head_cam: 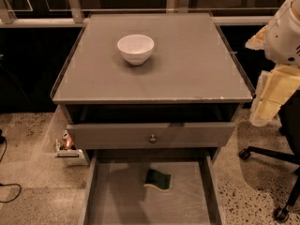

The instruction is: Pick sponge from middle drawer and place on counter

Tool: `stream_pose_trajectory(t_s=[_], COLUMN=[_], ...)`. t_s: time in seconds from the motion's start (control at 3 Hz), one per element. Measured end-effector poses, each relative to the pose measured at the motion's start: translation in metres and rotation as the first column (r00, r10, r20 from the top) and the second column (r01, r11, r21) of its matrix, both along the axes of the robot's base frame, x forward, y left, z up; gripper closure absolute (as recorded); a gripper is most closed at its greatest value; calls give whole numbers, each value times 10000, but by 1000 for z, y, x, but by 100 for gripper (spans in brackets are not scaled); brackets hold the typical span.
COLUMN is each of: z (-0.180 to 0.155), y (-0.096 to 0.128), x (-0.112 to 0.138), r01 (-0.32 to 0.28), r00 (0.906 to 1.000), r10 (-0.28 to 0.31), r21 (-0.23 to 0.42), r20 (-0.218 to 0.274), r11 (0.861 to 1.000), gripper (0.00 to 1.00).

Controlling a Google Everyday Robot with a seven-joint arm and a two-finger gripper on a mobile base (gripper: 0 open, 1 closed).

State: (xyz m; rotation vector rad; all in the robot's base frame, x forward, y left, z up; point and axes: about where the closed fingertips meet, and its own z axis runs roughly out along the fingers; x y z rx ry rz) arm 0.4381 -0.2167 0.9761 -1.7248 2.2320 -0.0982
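The single camera view looks down on a grey cabinet from the front. The task appears to be at its very beginning. The middle drawer is already pulled out towards 6 o'clock, so the opening is done. The grasp, the lift and the placing all appear to be left.

The sponge lies flat on the drawer's bare grey floor with its dark green side up and a yellow edge showing along its near side. It sits a little right of the drawer's middle and nearer the back than the front, just below the drawer front above it. It is well apart from both side walls. Nothing else shows in the drawer, though the frame cuts off its near end.

The pincer hangs at 3 o'clock in the frame, a pale yellow part under the white arm, off the right side of the desk. It is well apart from the sponge. Whether it is open or closed cannot be told from here; it has no hold on the sponge.

The desk is the counter the task names, where the sponge is to go. It carries only a white bowl, which sits upright towards 11 o'clock of its surface and looks empty. The rest of the top is bare grey, so there seems to be plenty of room at 3 to 6 o'clock for the sponge. The drawer front above carries a small round knob and stands slightly out from the cabinet. What is in that drawer is hidden.
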Motion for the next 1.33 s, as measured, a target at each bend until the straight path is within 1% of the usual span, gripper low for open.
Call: stream_pose_trajectory(t_s=[0.33, 0.67, 1.0, 1.33], z=[-6, -45, -105, -177], y=[2, 9, 17, 21], x=[-1, -11, -29, -47], r01=[-45, -229, -524, -968], r00=[10000, 9992, 9960, 9916], r10=[45, 241, 570, 1054], r21=[-8, 364, 672, 1092], r20=[5, -333, -682, -755], r11=[10000, 9991, 9964, 9893], gripper=[0, 0, 0, 0])
